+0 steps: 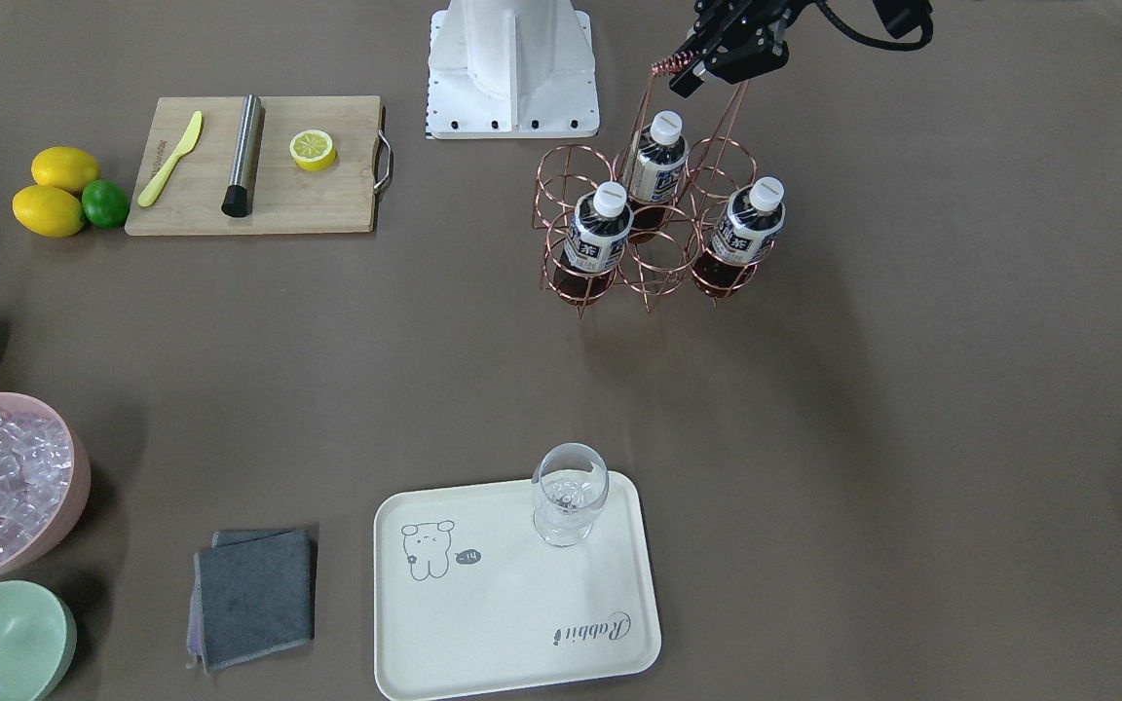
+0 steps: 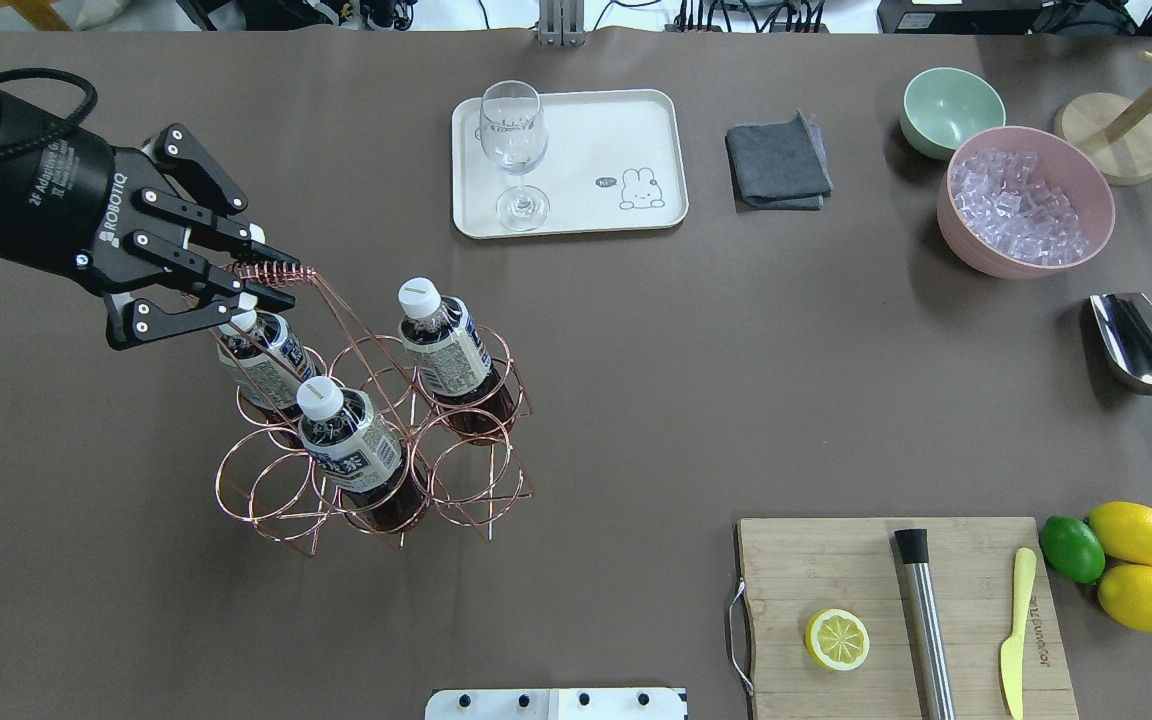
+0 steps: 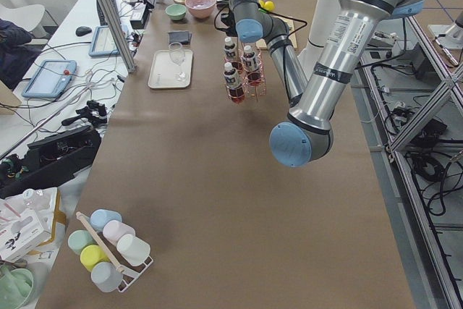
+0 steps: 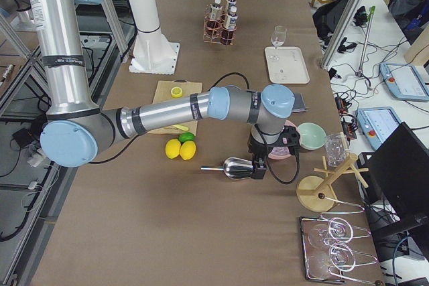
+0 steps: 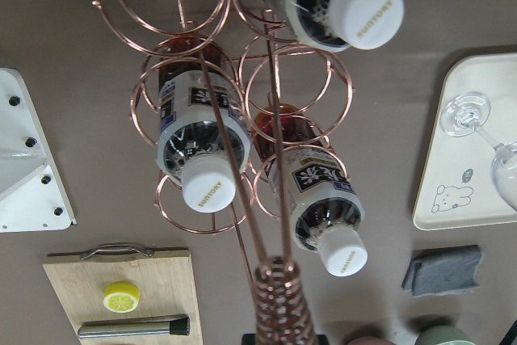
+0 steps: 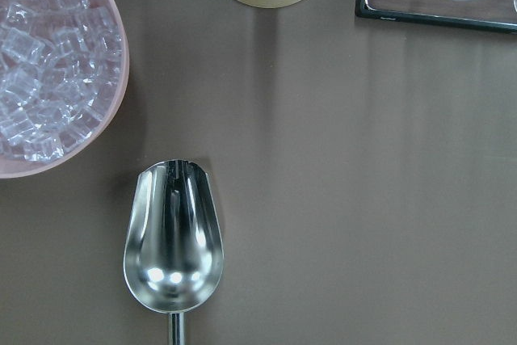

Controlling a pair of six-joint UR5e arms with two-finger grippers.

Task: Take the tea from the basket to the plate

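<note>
Left gripper (image 2: 271, 285) clamps the handle of the rose-gold wire basket (image 5: 279, 300).
Likely carrying it with the brown tea bottles (image 2: 351, 445) inside; right gripper (image 4: 259, 167) unreadable.

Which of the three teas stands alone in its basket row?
The tea in the middle ring of the row nearest the robot; the other two stand in the end rings of the basket far row.

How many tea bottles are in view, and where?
3, all standing in the basket: first bottle in the middle ring of the row nearer the robot, second bottle and third bottle in the far row's end rings, the third partly behind the left gripper.
</note>
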